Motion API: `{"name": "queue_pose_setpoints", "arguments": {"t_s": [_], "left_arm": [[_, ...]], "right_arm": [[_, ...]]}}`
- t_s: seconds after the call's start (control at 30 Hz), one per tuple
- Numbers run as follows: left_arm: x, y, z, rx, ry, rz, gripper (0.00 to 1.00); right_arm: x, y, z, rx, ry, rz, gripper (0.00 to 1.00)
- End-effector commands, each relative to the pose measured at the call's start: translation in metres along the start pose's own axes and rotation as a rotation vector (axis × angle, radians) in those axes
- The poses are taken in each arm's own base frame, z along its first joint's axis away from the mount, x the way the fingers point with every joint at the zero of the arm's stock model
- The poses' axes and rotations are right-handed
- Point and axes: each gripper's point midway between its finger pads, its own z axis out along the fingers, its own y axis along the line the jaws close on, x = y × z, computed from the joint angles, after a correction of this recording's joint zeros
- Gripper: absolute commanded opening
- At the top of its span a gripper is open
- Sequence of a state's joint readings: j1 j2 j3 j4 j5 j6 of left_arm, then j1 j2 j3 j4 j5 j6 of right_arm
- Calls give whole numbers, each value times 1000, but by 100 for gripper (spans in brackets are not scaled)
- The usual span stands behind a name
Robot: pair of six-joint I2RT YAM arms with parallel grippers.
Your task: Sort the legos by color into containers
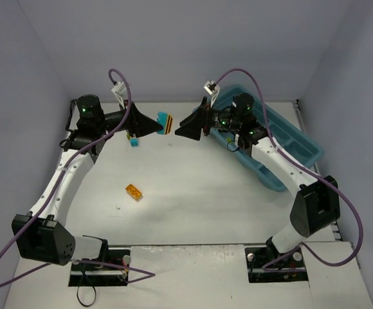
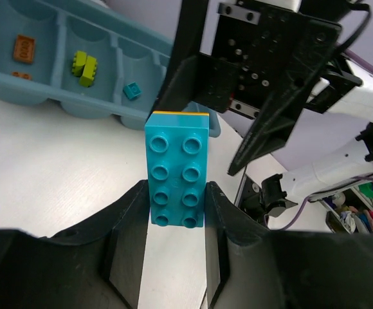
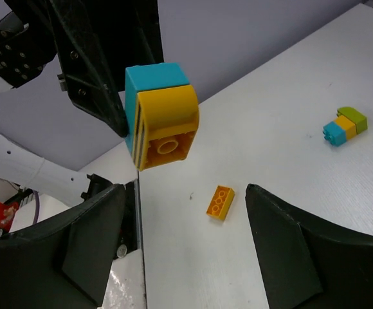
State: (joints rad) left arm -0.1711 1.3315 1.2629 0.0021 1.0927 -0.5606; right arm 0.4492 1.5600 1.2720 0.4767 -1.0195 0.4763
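Cyan-yellow lego stack [image 2: 177, 168] clamped in left pincer [image 2: 175, 206], right pincer [image 3: 185, 193] apart, empty, tray [image 1: 304, 143] half hidden behind arm

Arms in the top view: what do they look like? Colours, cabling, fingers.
The left arm and right arm have white links and black joint housings. A purple cable loops along each. A green light glows near the right wrist. The left gripper and right gripper have black wedge-shaped fingers.

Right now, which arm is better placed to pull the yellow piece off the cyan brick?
Right: the right claw, open, faces the yellow piece; the left claw grips the cyan brick.
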Motion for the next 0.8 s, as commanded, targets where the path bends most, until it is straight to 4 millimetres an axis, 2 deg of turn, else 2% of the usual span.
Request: {"name": "queue_pose_setpoints", "arguments": {"t_s": [0.0, 0.3, 0.77], "left_arm": [[-11, -43, -7, 117, -22, 149, 0], [4, -51, -5, 147, 27, 152, 0], [0, -45, 0, 132, 27, 161, 0]], "right_arm": [[-35, 34, 3, -124, -60, -147, 72], [-38, 47, 12, -178, -47, -170, 67], [-31, 65, 19, -236, -26, -186, 63]]}}
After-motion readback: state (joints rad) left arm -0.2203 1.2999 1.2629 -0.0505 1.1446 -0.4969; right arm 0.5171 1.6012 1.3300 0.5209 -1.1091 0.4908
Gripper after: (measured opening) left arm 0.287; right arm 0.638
